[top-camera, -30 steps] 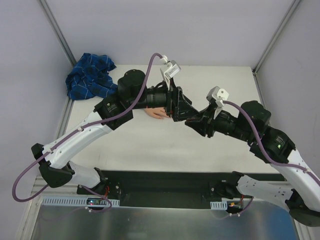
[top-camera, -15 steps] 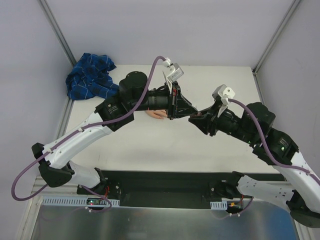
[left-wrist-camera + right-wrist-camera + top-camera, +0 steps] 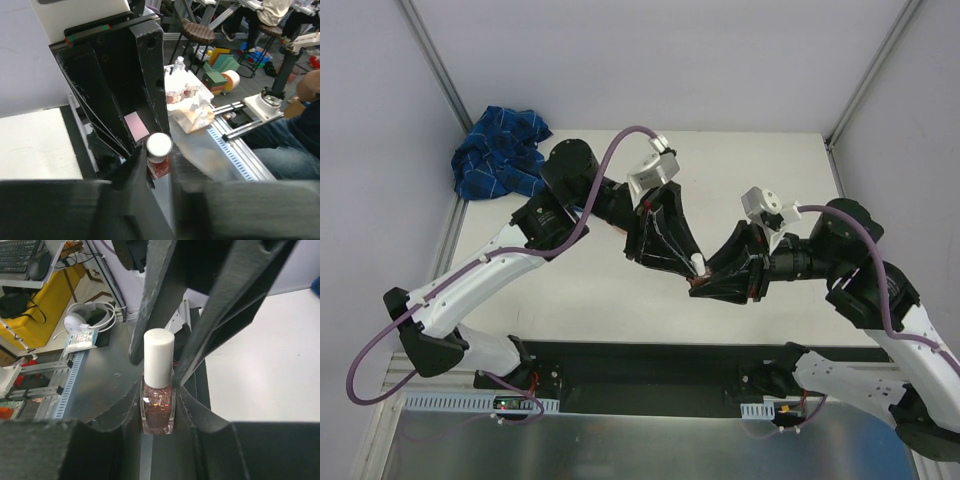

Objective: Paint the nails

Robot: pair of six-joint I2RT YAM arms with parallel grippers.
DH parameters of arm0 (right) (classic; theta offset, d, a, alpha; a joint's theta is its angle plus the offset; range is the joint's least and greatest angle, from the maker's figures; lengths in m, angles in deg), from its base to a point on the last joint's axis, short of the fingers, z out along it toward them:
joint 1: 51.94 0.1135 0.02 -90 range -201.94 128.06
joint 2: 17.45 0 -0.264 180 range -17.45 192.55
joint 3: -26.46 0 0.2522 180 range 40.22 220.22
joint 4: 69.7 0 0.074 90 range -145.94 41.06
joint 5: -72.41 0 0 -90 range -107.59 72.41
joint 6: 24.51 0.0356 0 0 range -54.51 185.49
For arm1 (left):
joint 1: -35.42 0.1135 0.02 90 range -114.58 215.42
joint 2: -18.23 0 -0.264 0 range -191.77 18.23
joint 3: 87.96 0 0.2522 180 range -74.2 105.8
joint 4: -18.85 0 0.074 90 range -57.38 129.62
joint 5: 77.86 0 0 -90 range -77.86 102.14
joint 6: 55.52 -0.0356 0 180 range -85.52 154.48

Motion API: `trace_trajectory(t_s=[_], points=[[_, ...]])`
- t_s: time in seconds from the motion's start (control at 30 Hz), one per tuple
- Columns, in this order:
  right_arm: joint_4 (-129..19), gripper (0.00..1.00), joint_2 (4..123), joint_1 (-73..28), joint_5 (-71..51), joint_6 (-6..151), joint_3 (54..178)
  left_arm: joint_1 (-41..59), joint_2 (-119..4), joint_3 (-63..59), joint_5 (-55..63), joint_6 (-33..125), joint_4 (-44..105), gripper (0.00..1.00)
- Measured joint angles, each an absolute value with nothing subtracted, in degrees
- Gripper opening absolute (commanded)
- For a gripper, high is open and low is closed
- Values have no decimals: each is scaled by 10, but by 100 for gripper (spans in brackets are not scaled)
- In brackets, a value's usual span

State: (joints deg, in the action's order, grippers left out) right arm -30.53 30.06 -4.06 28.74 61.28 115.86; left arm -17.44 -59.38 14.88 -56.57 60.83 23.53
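A small polish bottle (image 3: 157, 410) with dark reddish glitter polish and a white cap (image 3: 159, 357) is held in the air. My right gripper (image 3: 158, 402) is shut on its glass body. My left gripper (image 3: 159, 156) comes from the opposite side, and its fingers (image 3: 152, 300) are parted close to the white cap (image 3: 159, 144). In the top view the two grippers meet over the middle of the table, the left (image 3: 690, 262) against the right (image 3: 702, 282). The fake hand and its nails are hidden under the left arm.
A crumpled blue plaid cloth (image 3: 500, 152) lies at the back left corner of the white table (image 3: 570, 290). Grey walls enclose the table at the back and sides. A black rail (image 3: 650, 362) runs along the near edge.
Both grippers have moved toward the near edge and up a little, meeting tip to tip. The peach hand seen earlier beside the left gripper is now covered by the left arm.
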Motion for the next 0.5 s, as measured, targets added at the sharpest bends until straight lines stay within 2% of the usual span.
trace_trajectory(t_s=[0.03,0.13,0.2,0.5], points=[[-310,0,301,-45,288,613,1157,-170,-593,147,-564,608,234,58],[-306,0,300,-48,296,597,1156,-146,-586,139,-549,605,268,75],[-295,0,298,-47,286,581,1158,-135,-579,136,-522,597,294,96],[-265,0,315,-43,98,538,1161,-133,-512,132,-313,565,365,95]])
